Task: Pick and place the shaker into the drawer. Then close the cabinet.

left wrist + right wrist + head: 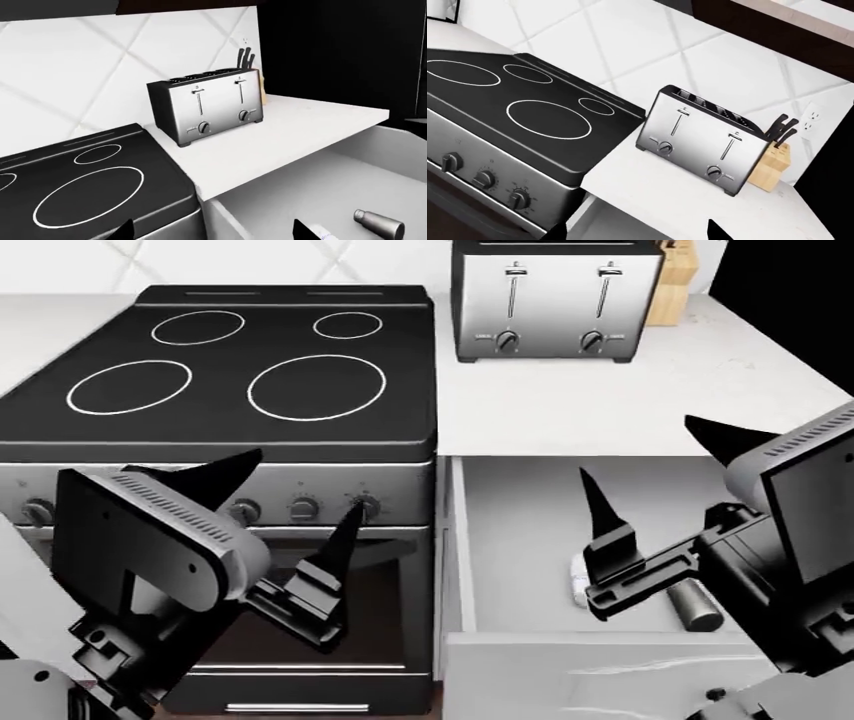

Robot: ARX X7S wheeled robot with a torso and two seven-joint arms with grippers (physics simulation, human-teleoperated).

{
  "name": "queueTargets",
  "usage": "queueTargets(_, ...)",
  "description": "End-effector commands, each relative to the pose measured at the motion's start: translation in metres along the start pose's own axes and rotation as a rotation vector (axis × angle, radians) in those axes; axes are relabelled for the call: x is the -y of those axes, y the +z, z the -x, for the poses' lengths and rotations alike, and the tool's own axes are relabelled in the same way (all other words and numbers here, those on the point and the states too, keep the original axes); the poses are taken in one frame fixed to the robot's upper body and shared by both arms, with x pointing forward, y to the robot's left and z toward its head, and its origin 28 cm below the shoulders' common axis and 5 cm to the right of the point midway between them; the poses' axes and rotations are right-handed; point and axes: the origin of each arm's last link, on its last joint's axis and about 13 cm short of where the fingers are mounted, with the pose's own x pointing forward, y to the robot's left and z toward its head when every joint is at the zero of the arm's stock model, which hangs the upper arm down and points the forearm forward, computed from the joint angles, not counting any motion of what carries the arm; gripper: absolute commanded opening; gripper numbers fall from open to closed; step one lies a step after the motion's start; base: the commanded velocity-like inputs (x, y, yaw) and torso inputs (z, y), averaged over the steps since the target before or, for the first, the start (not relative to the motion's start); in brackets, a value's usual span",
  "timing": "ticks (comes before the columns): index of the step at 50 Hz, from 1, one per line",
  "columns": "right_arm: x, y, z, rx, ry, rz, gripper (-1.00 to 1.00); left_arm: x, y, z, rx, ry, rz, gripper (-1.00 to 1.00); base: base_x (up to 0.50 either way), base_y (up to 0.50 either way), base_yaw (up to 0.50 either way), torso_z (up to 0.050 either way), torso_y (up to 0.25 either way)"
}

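The silver shaker [379,224] lies on its side on the pale grey floor of the open white drawer [320,185]. In the head view the shaker [694,607] is partly hidden behind my right arm, near the drawer's [521,505] front. My right gripper [638,448] is open and empty above the drawer. My left gripper [307,485] is open and empty in front of the stove's knobs, left of the drawer. In the left wrist view my left gripper's [213,232] tips frame the drawer's left wall. In the right wrist view my right gripper [637,232] hangs over the drawer's [620,225] back corner.
A black stove [227,370] stands left of the drawer. A steel toaster [558,300] and a knife block [770,167] sit on the white counter [627,400] behind the drawer. A small white object [581,575] lies in the drawer beside the shaker.
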Motion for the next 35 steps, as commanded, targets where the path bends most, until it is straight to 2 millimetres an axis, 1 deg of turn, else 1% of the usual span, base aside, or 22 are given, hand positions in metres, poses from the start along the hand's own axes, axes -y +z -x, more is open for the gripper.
queueTargets(1, -0.0057, -0.0031, 0.0029, -0.008, 0.002, 0.003, 1.00, 0.0015, -0.0014, 0.0012, -0.002, -0.007, 0.002, 1.00, -0.22, 0.50, 0.00, 0.000, 0.000)
queueTargets(19, -0.0107, -0.0054, 0.0034, -0.019, 0.033, 0.015, 1.00, 0.0025, -0.0038, 0.0007, -0.003, -0.015, -0.002, 1.00, -0.19, 0.50, 0.00, 0.000, 0.000)
queueTargets(35, -0.0148, -0.0044, -0.0005, -0.028, 0.040, 0.011, 1.00, 0.0035, -0.0071, -0.0002, -0.009, -0.022, 0.001, 1.00, -0.13, 0.50, 0.00, 0.000, 0.000)
